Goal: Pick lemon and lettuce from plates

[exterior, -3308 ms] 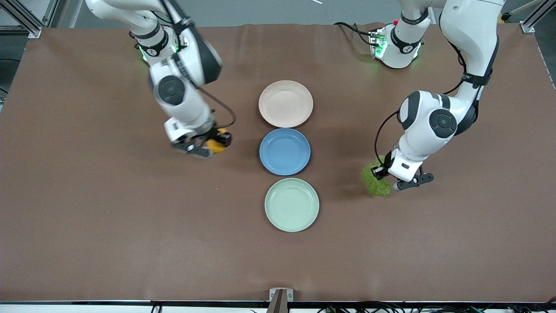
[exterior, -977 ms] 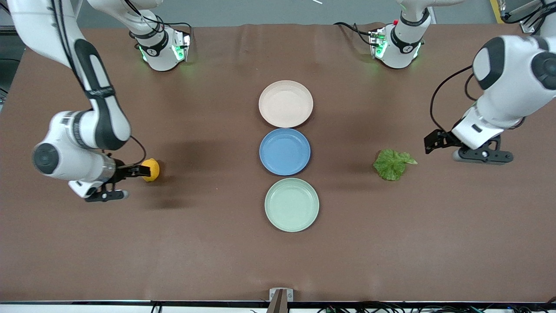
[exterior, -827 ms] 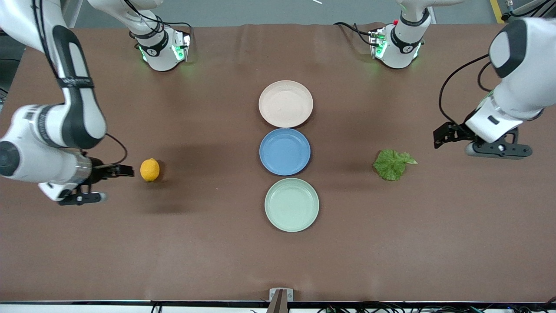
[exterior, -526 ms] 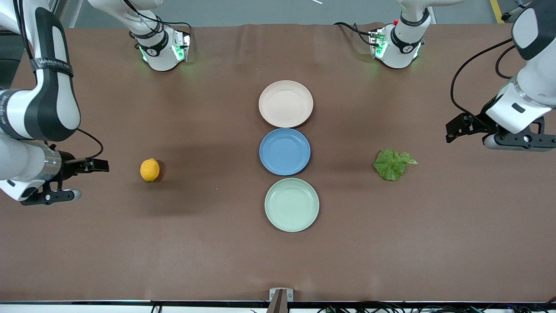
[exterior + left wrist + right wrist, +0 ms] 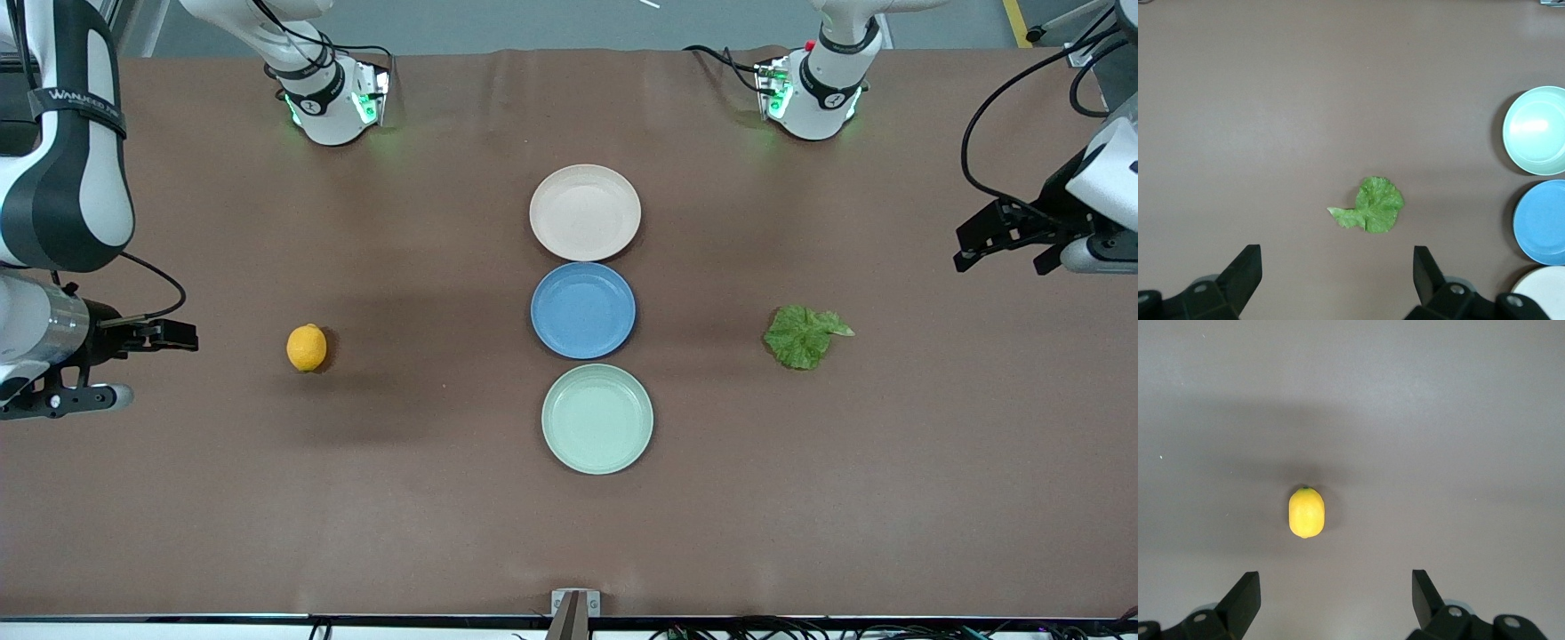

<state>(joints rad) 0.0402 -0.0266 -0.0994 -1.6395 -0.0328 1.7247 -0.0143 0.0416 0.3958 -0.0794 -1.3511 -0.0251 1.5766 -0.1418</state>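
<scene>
Lemon (image 5: 307,347): on the bare brown surface (image 5: 427,516) toward the right arm's end. Lettuce (image 5: 804,335): flat on the surface toward the left arm's end. Beige plate (image 5: 585,212), blue plate (image 5: 583,310), mint plate (image 5: 597,418): one row between them, all bare. Right end effector (image 5: 147,356): wide, holding nothing, over the surface at its end of the table. Left end effector (image 5: 1000,240): likewise.

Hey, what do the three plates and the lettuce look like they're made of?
The beige plate, blue plate and mint plate look like matte plastic: flat colour, soft glare. The lettuce is crinkled and evenly green; real or imitation, unclear.
</scene>
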